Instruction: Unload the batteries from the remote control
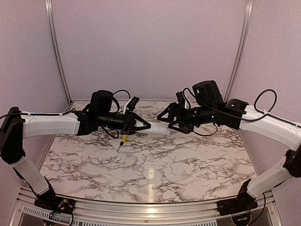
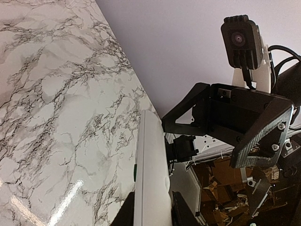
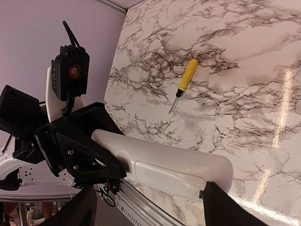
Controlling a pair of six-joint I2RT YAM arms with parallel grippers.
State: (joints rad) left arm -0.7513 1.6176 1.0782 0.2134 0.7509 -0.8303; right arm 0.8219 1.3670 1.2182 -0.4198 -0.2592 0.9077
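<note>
First, the marble bench, with a yellow-handled screwdriver lying flat on it just below the left claw. Above that, the remote control is held clear of the bench, roughly level between the two arms, the left claw pinching one end with a finger on each side. The right claw stands spread wide at the other end, one fingertip at the remote's tip beside its cover panel, which sits flush in place.

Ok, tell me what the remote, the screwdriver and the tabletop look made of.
The remote control: seemingly white plastic, smooth moulded, faint sheen. The screwdriver: yellow handle, probably plastic; thin dark shaft, likely metal. The table: marble-patterned, glossy with light streaks; stone or printed laminate, cannot tell.
</note>
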